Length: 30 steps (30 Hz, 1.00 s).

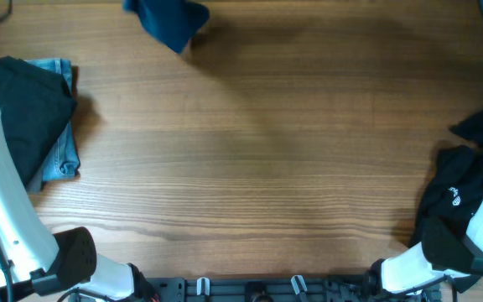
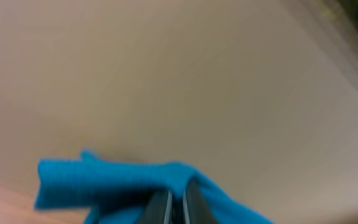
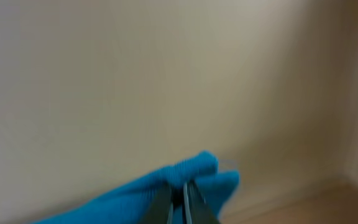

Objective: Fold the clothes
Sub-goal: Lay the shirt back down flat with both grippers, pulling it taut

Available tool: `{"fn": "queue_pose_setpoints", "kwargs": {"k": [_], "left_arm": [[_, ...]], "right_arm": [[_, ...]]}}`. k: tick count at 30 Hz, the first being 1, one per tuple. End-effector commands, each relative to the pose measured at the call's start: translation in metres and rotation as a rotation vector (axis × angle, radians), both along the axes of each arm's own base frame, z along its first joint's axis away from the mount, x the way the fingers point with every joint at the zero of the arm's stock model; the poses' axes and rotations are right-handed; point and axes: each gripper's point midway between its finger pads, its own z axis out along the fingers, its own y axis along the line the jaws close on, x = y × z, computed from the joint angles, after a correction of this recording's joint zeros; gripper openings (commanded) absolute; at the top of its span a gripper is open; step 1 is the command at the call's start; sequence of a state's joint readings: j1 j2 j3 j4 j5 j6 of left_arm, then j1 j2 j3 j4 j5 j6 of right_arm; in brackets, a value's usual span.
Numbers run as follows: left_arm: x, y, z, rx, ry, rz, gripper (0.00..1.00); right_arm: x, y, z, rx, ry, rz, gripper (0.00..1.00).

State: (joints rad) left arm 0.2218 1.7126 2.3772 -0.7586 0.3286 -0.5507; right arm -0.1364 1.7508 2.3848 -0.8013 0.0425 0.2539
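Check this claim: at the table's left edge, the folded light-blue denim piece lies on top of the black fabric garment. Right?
No: the overhead view shows the black fabric garment lying on top of the folded light-blue denim piece.

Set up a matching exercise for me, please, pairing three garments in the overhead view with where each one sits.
Things:
1. teal shirt
2. denim piece
3. black garment with a white mark

Places:
A. at the right edge of the view
B. on the left side, partly under the other black garment
C. at the top edge of the view

Pairs: 1-C, 2-B, 3-A
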Motion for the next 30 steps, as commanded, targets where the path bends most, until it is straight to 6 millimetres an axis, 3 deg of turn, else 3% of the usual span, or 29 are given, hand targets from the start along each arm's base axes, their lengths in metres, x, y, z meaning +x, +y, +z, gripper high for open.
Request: {"fn": "queue_pose_setpoints", "kwargs": {"k": [1, 6, 10, 12, 16, 19, 22, 30], "left_arm": [[0.016, 0.009, -0.110, 0.047, 0.370, 0.006, 0.04], [-0.017, -0.016, -0.239, 0.064, 0.890, -0.139, 0.04], [-0.047, -0.036, -0.303, 0.074, 1.200, -0.262, 0.04], [-0.055, -0.051, -0.338, 0.089, 1.310, -0.329, 0.04], [-0.083, -0.065, -0.381, 0.089, 1.482, -0.395, 0.04], [-0.104, -0.063, -0.410, 0.101, 1.597, -0.397, 0.04], [-0.125, -0.058, -0.427, 0.114, 1.700, -0.389, 0.04], [-0.175, -0.061, -0.465, 0.070, 1.892, -0.421, 0.04]], "right_arm": [[0.005, -0.040, -0.090, -0.043, 0.321, -0.172, 0.04], [-0.036, -0.059, -0.204, -0.044, 0.812, -0.309, 0.04], [-0.060, -0.061, -0.258, -0.036, 1.073, -0.347, 0.04], [-0.059, -0.049, -0.286, -0.020, 1.171, -0.247, 0.04], [-0.066, -0.037, -0.313, 0.027, 1.255, -0.185, 0.04], [-0.074, -0.032, -0.330, 0.045, 1.315, -0.165, 0.04], [-0.083, -0.026, -0.348, 0.060, 1.384, -0.124, 0.04], [-0.136, -0.022, -0.410, 0.104, 1.642, -0.121, 0.04]]}}
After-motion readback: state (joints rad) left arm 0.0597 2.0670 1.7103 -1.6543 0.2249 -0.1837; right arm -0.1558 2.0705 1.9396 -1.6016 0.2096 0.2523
